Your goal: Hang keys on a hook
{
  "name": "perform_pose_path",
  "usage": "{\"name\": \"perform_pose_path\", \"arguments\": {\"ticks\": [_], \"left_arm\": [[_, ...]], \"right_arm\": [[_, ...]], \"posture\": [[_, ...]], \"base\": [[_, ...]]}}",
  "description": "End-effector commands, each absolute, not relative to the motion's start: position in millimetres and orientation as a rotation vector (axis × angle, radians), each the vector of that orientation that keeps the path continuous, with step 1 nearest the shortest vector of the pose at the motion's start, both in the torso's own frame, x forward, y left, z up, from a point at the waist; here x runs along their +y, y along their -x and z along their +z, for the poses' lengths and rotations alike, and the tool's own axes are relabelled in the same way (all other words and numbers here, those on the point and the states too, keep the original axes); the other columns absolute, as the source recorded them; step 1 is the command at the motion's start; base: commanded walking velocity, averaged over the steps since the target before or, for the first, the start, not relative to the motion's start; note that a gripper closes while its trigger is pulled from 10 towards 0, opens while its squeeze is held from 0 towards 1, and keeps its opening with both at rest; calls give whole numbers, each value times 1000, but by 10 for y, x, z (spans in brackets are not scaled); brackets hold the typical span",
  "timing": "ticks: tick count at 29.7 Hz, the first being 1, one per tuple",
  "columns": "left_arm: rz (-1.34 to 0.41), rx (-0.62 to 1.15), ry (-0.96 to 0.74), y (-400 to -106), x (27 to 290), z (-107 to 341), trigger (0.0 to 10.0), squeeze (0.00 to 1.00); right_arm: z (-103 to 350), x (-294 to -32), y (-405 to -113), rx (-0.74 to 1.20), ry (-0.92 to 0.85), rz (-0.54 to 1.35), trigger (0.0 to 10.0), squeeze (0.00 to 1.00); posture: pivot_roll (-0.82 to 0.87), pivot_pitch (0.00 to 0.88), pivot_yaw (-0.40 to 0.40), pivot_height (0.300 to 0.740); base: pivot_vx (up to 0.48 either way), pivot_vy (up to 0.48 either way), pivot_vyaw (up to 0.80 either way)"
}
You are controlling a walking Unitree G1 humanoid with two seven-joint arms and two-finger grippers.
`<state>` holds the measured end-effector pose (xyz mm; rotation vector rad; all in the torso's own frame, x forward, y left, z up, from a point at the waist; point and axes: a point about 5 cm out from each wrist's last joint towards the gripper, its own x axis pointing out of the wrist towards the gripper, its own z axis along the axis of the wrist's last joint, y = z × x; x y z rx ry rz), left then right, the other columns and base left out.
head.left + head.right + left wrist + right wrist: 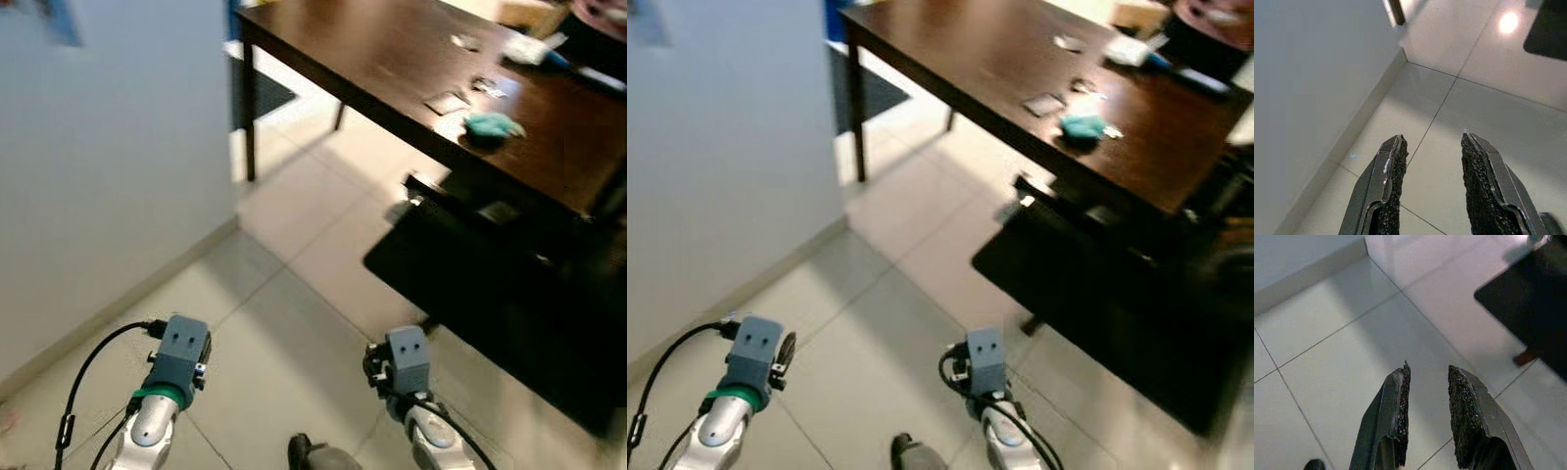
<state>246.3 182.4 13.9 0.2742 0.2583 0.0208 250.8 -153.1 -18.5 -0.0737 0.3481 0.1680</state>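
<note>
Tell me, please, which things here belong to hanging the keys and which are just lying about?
For the job:
small metal bunch, possibly the keys, on the dark table
left gripper and right gripper, jaws apart and empty, over the tiled floor

Lying about:
teal object on the table
flat card beside it
black chair at the table

Uneven indoor light, soft head views

A round glare spot shines on the floor tiles (pixel 1508 22); the table (pixel 392 49) casts soft shadow, and both eye views are slightly blurred.
</note>
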Motion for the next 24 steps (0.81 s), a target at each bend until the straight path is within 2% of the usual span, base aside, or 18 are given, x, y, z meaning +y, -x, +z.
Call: {"name": "perform_pose_path", "arguments": {"ticks": [1, 24], "left_arm": [[18, 306, -275, -2403, 1815, 48, 10000, 0], [-35, 283, -282, -2460, 1768, 90, 10000, 0]], "right_arm": [[-238, -1566, -2452, 374, 77, 161, 10000, 0], [-188, -1546, -2509, 343, 102, 175, 10000, 0]], "posture": [[58, 92, 42, 740], [52, 74, 48, 740]], "base": [[0, 0, -800], [0, 0, -800]]}}
